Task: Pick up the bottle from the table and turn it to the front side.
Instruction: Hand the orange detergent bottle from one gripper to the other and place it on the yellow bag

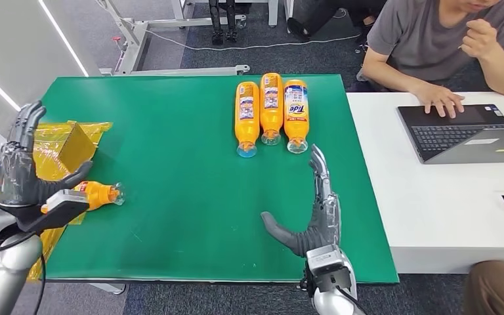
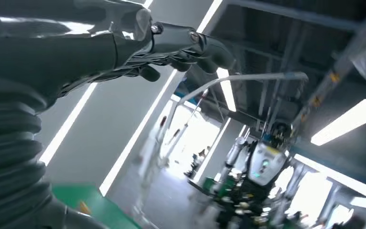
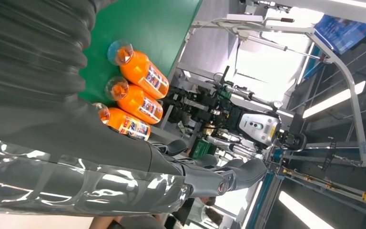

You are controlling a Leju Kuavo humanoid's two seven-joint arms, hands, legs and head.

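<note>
Green matting covers the desk (image 1: 190, 216). Nearest, the right robot hand (image 1: 312, 220) hovers spread wide, holding nothing. At the left edge, the left robot hand (image 1: 23, 174) is splayed above a lying orange bottle (image 1: 98, 194). Farther off, three detergent bottles (image 1: 271, 111) lie together.

Your head view looks down over green surface (image 1: 170, 216); right wrist view, close, shares three orange bottles (image 1: 270, 111).
</note>
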